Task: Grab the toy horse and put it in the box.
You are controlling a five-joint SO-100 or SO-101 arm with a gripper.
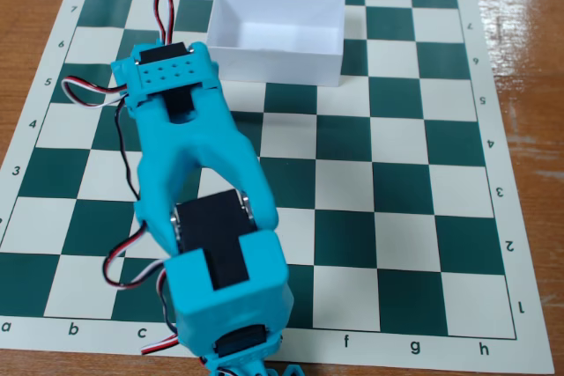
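The white open-topped box (275,34) stands on the far middle of the chessboard, and the inside that shows is bare white. My turquoise arm (196,191) reaches from the near edge up the left side of the board. Its wrist block (163,77) hangs just left of the box's near left corner. The gripper's fingers are hidden under that block, so their state does not show. The toy horse is hidden from this view.
A green-and-white chessboard mat (388,173) covers the wooden table (529,33). Red, white and black servo wires (164,6) loop out from the wrist and along the arm's left side.
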